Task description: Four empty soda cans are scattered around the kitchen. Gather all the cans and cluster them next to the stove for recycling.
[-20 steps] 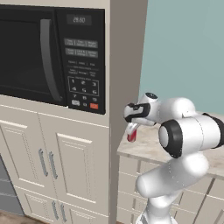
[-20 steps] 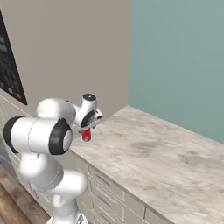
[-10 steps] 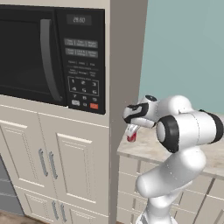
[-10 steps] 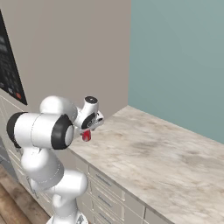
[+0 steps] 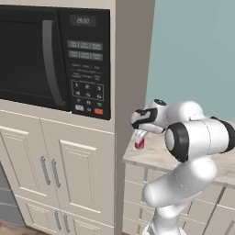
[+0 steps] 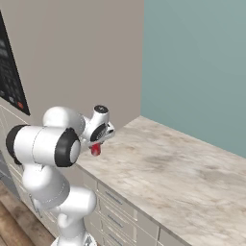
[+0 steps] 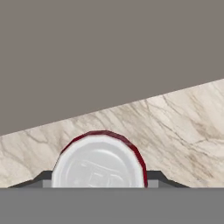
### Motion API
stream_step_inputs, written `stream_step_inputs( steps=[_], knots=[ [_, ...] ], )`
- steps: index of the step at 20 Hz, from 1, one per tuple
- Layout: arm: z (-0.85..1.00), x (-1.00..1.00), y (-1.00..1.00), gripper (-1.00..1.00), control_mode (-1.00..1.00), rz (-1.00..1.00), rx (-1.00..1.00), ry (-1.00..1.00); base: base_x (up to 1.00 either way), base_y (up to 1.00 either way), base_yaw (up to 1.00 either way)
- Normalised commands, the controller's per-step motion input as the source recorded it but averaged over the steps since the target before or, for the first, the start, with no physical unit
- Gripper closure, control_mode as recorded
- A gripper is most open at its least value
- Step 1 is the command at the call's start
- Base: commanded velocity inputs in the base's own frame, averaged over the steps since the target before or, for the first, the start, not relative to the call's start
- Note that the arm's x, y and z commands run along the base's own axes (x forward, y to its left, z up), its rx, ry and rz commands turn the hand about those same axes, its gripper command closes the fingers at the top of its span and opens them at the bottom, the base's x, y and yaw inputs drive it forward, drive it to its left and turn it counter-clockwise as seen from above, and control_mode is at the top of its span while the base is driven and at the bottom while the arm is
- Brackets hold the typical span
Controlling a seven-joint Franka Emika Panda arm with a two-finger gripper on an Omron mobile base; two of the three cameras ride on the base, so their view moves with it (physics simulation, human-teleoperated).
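Note:
A red soda can [image 5: 139, 144] stands upright on the beige marbled counter [image 5: 153, 157], at its left end close to the tall cabinet's side. My gripper [image 5: 139, 137] reaches down over it from above. In the right base view the red can [image 6: 96, 150] shows just under the hand [image 6: 99, 133]. Looking straight down, the hand view shows the can's pale top with a red rim [image 7: 99, 162], and a dark finger tip [image 7: 43, 178] presses against each side of it. The gripper is shut on this can. The stove is out of view.
The tall cabinet's flat grey-brown side [image 6: 72, 57] rises right beside the can. A black built-in microwave [image 5: 46, 59] sits in that cabinet above cream doors [image 5: 80, 179]. The counter [image 6: 168, 168] runs on to the right along a teal wall [image 6: 197, 67], with drawers below.
The jaws have closed in from wide open onto the red can's sides. The hand stayed over the can while the arm's elbow shifted slightly.

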Motion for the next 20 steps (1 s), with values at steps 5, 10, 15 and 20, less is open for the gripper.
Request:
stream_step_inputs(
  steps=[5, 10, 15, 20],
  knots=[
    [0.16, -0.51, -0.29, 1.0, -1.0, 0.0, 0.0, -0.06, 0.0, 0.0, 0.0],
    [0.47, -0.58, -0.13, 1.0, -1.0, -0.01, 0.0, -0.18, 0.0, 0.0, 0.0],
    [0.62, -0.57, -0.02, 1.0, -1.0, -0.05, 0.0, -0.14, 0.0, 0.0, 0.0],
    [0.63, -0.59, 0.01, 1.0, -1.0, -0.1, 0.0, -0.02, 0.0, 0.0, 0.0]
  ],
)
